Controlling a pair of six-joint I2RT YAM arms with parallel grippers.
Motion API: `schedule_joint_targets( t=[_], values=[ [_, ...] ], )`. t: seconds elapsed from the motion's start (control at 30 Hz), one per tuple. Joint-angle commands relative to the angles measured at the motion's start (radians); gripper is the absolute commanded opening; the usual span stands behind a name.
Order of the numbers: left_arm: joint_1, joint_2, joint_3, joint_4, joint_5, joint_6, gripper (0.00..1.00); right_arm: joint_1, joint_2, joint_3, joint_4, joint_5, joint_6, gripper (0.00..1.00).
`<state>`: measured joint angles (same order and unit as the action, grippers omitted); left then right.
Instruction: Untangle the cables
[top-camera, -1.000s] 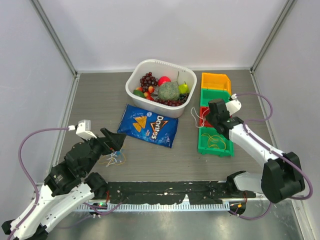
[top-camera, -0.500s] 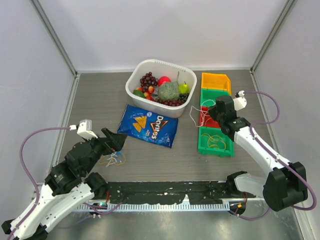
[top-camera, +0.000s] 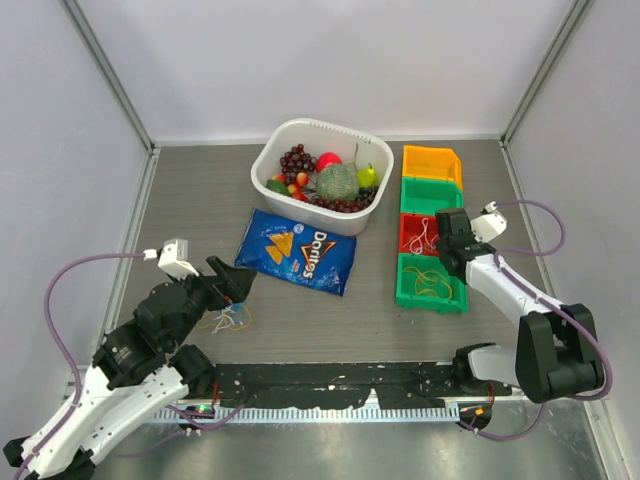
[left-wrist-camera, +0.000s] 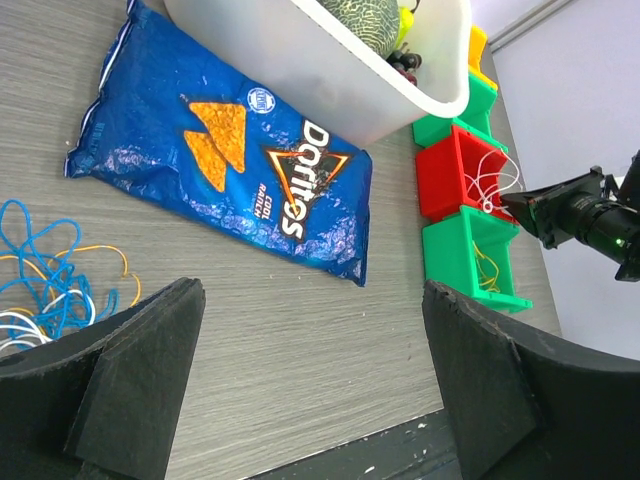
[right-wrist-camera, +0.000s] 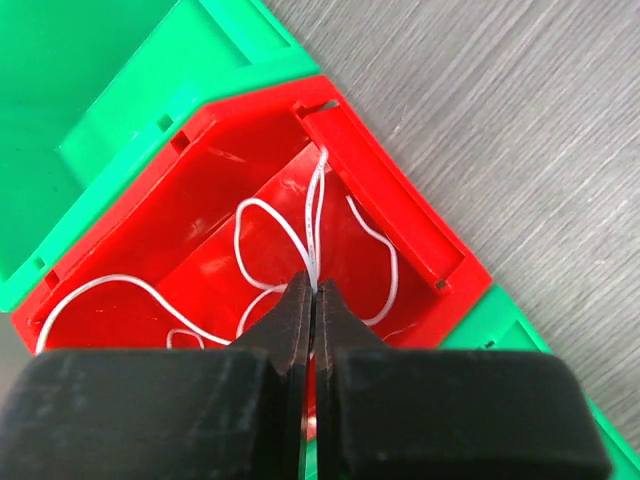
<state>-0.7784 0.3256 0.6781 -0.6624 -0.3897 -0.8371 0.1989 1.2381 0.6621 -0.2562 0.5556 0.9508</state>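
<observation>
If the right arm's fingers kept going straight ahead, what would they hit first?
Probably the red bin's floor: the right fingers, shut on the white cable, point into that bin. Depth is hard to judge.

The cable tangle (left-wrist-camera: 48, 285) is cut by the picture's edge and partly behind the left end effector (left-wrist-camera: 310, 292).
</observation>
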Motion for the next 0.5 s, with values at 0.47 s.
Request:
schedule_joint_targets(
  t=[0.47],
  values=[
    [0.002, 0.328, 0.075, -0.056, -0.011, -0.094, 0.96, 0.023, 0.288, 0.263, -0.158, -0.020, -0.371, 0.07]
  ],
)
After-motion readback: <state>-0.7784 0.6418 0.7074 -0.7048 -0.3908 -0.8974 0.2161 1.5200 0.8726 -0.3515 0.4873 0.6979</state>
